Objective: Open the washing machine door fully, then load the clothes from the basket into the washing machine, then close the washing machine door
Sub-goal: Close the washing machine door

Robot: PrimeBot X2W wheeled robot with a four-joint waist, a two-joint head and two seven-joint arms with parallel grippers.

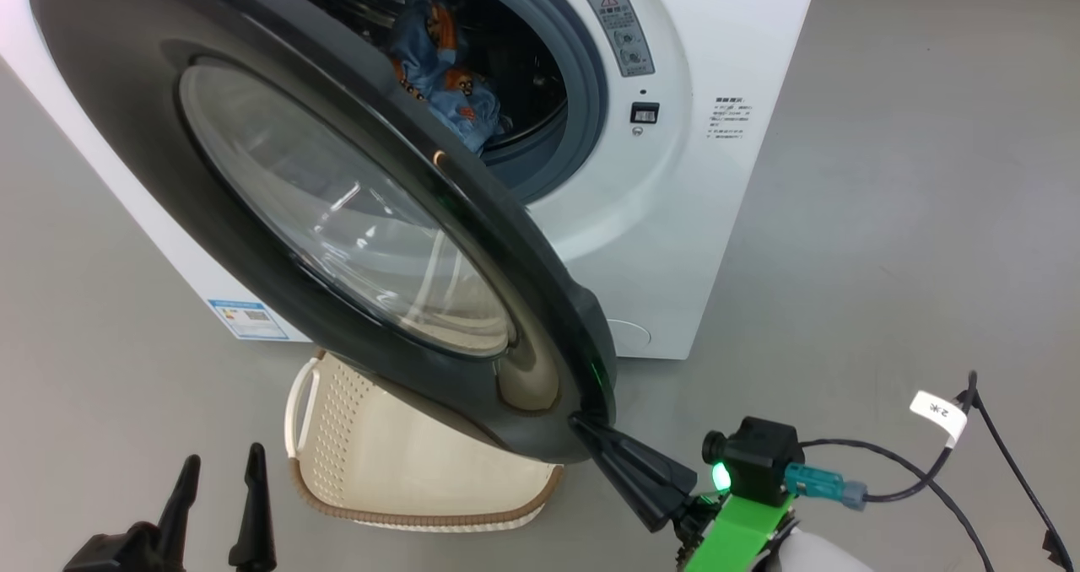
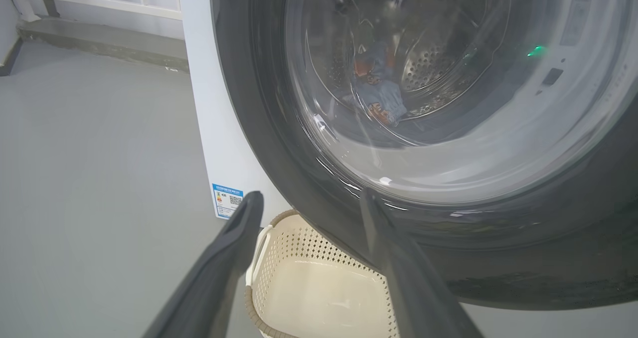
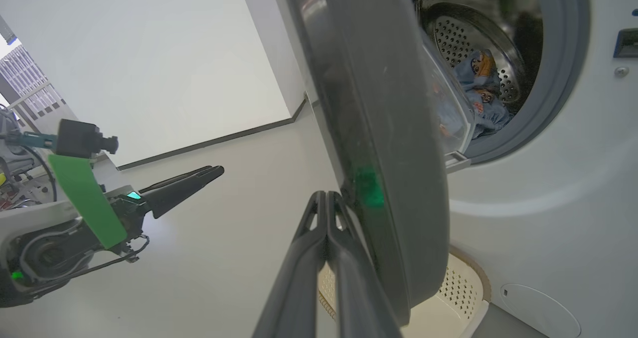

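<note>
Round door: glossy blk plastic ring, clear smooth glass centre. Cream perforated basket: matt plastic. Drum: perforated shiny steel.

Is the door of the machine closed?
No: in the head view the door stands swung away from the machine, and the clothes inside show past its edge.

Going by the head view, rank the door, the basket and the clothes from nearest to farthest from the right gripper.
1. The door: its lower edge is at the tips of the shut right gripper.
2. The basket: just left of the gripper, beneath the door.
3. The clothes: farthest, up inside the washing machine.
</note>
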